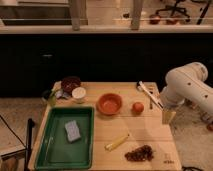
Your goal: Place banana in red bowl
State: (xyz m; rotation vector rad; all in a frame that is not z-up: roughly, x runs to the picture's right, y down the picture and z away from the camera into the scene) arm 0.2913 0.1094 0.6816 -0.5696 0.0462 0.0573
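Observation:
The banana (117, 142) is a slim pale-yellow stick lying diagonally on the wooden table (150, 131), near its front middle. The red bowl (109, 103) stands upright and empty behind it, near the table's centre. The gripper (168, 116) hangs from the white arm (187, 87) over the table's right edge, to the right of the bowl and behind and to the right of the banana. It holds nothing that I can see.
A green tray (55, 145) with a grey sponge (72, 130) fills the left front. A round orange fruit (138, 107) sits right of the bowl. Dark grapes (139, 153) lie front right. A dark bowl (70, 83), a white cup (79, 94) and utensils (148, 93) stand at the back.

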